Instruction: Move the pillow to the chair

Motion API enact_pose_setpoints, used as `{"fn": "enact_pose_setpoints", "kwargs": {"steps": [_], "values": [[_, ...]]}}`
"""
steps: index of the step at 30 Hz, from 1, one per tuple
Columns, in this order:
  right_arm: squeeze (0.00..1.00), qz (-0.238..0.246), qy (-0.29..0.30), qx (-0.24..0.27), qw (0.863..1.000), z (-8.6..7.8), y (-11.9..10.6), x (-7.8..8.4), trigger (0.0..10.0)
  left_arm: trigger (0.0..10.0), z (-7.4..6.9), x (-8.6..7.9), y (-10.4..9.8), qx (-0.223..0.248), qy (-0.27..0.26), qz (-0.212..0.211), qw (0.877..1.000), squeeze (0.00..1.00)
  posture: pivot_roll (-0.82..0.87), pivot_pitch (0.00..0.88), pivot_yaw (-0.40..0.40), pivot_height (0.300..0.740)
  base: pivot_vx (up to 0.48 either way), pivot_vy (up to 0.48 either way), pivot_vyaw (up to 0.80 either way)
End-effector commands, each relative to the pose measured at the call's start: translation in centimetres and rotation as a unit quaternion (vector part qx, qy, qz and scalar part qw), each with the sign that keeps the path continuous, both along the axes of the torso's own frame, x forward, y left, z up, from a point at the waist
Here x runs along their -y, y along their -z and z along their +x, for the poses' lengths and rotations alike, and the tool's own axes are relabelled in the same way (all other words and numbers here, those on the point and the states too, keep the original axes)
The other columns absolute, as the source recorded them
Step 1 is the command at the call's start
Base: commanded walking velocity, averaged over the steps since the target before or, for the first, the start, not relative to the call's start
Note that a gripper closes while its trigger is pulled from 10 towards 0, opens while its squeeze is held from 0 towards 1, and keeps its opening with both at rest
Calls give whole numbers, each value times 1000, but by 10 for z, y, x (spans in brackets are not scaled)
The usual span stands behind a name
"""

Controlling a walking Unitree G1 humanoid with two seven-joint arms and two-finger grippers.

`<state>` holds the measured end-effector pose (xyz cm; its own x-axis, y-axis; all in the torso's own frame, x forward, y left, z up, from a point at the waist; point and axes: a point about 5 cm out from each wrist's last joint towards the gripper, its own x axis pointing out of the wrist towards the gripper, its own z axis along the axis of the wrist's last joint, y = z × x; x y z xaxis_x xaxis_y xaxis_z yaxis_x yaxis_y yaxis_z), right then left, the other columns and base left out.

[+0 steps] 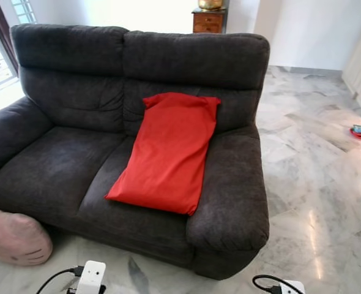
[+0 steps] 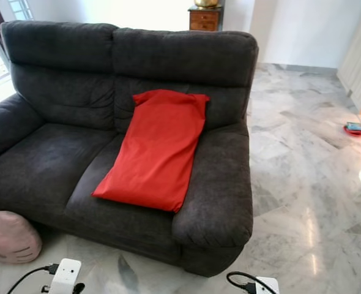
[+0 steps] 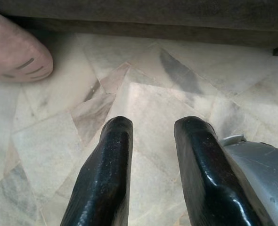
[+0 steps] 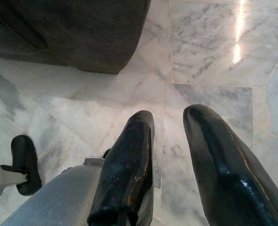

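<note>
We are viewing the red pillow [image 1: 167, 149] lying on the sofa's [image 1: 64, 165] right seat, leaning against the backrest. We are judging it soft, light and floppy; gripping a lower corner should hold best. Both arms are hanging idle: left gripper [image 3: 153, 129] parted over marble floor [image 3: 143, 94], right gripper [image 4: 169, 122] likewise parted, empty. The wrist views are showing the pink cushion [image 3: 14, 52] and sofa base close up.

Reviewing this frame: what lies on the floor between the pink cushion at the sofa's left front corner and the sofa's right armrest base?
In the left wrist view, bare marble floor runs along the sofa front beside the pink cushion; nothing lies there.
</note>
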<state>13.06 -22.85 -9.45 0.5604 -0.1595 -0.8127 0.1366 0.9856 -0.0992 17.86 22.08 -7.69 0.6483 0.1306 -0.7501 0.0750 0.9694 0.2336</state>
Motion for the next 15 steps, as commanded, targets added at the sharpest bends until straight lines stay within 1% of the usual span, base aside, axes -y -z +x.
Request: {"fn": "enact_pose_setpoints", "kwargs": {"steps": [1, 7, 15], "values": [[0, 7, 2, -3, 1000, 2, 0, -2, 10000, 10000, 0, -3, 0, -6, -6, -4, 1000, 0, -83, 0, 22, 740, 0, 0, 0], [0, 21, 0, -9, 1000, 2, 2, -9, 10000, 10000, 1, -3, 0, -10, -5, -5, 1000, 0, -82, 0, 30, 740, 0, 0, 0], [0, 25, -8, -20, 999, -3, 5, -13, 10000, 10000, -5, 1, 4, -21, -5, -10, 1000, 0, -67, 0, 21, 740, 0, 253, 0]]}}
